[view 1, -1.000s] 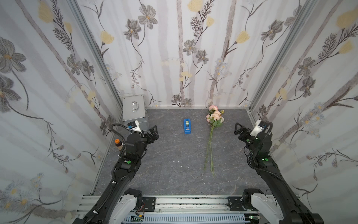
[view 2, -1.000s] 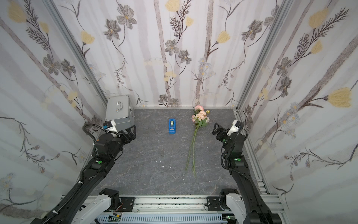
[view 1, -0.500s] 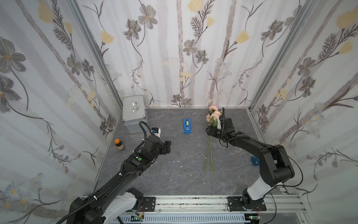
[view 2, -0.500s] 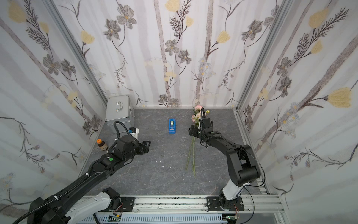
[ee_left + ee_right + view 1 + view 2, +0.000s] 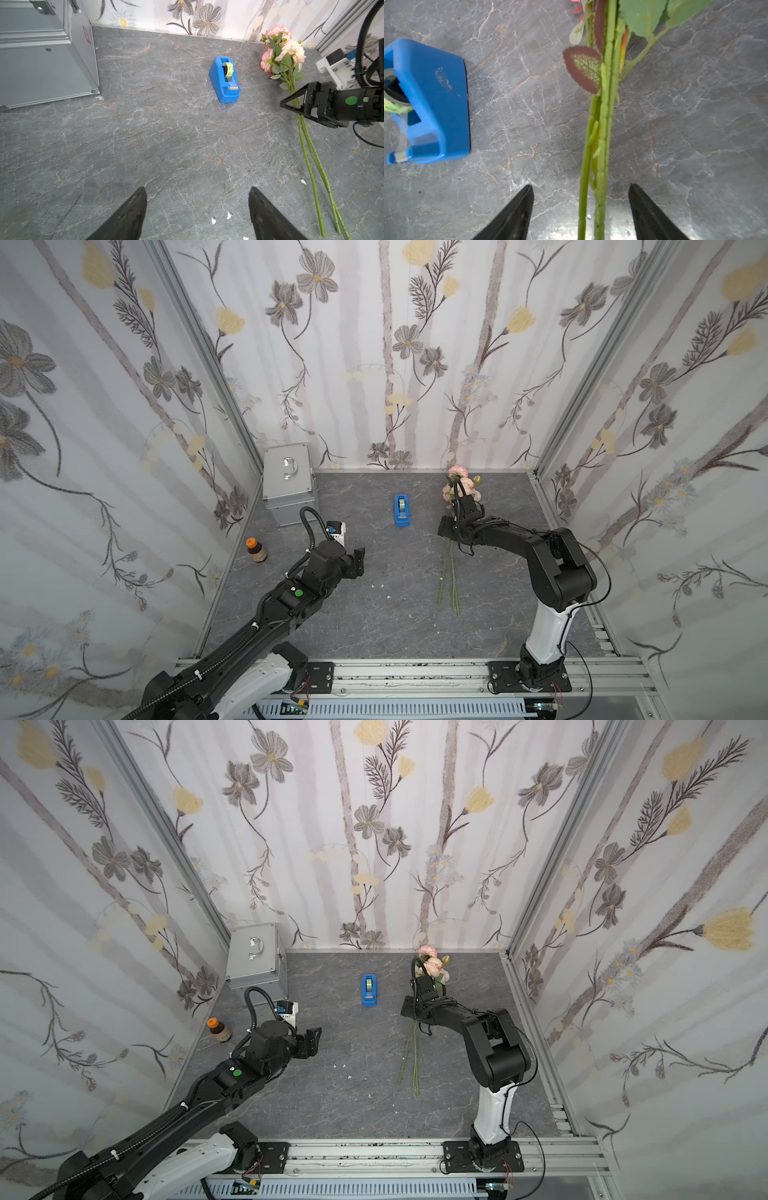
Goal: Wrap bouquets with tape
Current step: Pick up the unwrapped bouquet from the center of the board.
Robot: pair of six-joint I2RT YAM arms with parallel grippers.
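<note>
The bouquets (image 5: 603,135) are laid toward the right rear corner of the surface (image 5: 166,135), with the stems run rear-to-front. They are straddled, unclamped, by the parted fingers of the right gripper (image 5: 580,187). The left gripper (image 5: 197,188) is spread, well apart.

Gray tbl (image 5: 374,622), tape (image 5: 401,511), bouquets (image 5: 285,55), case (image 5: 289,489), bottle (image 5: 256,550)

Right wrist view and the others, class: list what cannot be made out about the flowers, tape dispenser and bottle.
- Flowers: the right wrist view shows only stems and leaves; its edge cuts off the blooms.
- Tape dispenser: the same view's edge cuts off part of the roll.
- Middle of the stems: the right gripper covers it in both top views.
- Bottle label: too small in both top views.
</note>
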